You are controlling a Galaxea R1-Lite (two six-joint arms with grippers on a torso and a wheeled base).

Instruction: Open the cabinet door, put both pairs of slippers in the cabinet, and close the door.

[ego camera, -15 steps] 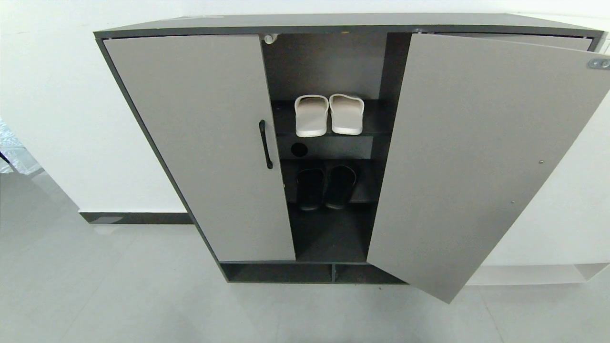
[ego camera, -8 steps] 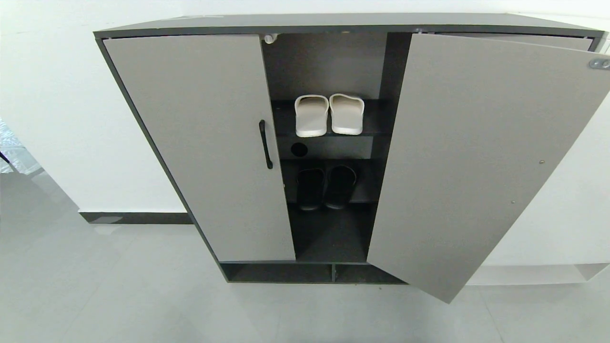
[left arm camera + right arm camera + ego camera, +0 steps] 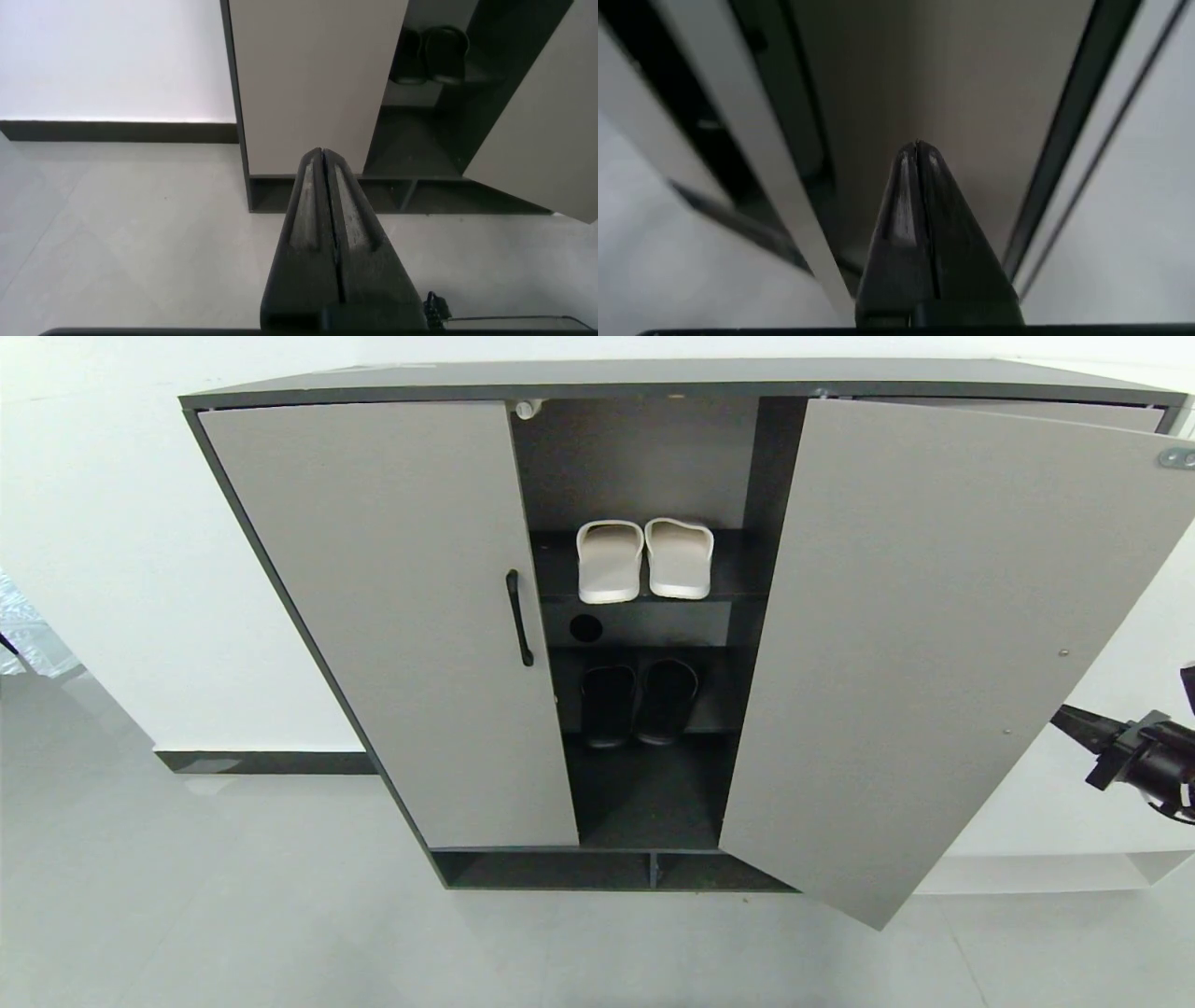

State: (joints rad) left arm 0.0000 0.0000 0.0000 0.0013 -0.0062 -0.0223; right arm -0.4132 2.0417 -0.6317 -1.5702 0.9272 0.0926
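Note:
The dark cabinet (image 3: 653,375) stands against the wall. Its left door (image 3: 392,616) is closed and its right door (image 3: 934,616) hangs wide open. Inside, a white pair of slippers (image 3: 644,558) rests on the upper shelf and a black pair (image 3: 639,702) on the shelf below. My right gripper (image 3: 1061,713) is shut and empty; it hovers to the right of the open door's free edge, tip pointing at the door's outer side. In its own view the right gripper (image 3: 918,147) is close to a grey panel. The left gripper (image 3: 320,154) is shut and empty, low in front of the cabinet base; the black slippers (image 3: 430,54) lie beyond it.
The left door carries a black handle (image 3: 519,618). A low white shelf unit (image 3: 1046,873) sits right of the cabinet behind the open door. Grey floor (image 3: 280,933) stretches in front, with a dark skirting strip (image 3: 271,763) along the wall.
My right gripper has come into the head view at the right edge, beside the open door. The slippers and doors are where they were; the picture has shifted very slightly.

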